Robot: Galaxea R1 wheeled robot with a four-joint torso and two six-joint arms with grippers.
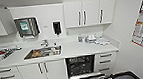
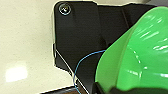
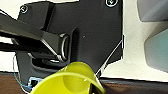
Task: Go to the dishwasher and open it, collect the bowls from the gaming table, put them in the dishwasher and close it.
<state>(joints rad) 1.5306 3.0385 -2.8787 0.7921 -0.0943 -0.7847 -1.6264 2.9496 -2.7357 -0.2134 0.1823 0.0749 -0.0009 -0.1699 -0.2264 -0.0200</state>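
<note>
Steel dishwasher [image 1: 80, 66] open; green bowl [image 2: 135, 55] at left wrist.

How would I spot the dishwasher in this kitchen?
Find the steel sink in the white counter. The dishwasher sits under the counter just right of the sink, beside a stack of drawers. It is the one dark opening among white fronts, its steel door folded down.

My left wrist: wide black plate [image 2: 77, 40], round silver screw [image 2: 64, 9] at one corner, thin blue cable [image 2: 79, 65]. My right wrist: black plate [image 3: 100, 37], corner screws [image 3: 110, 2], jointed black bar [image 3: 27, 32].
</note>
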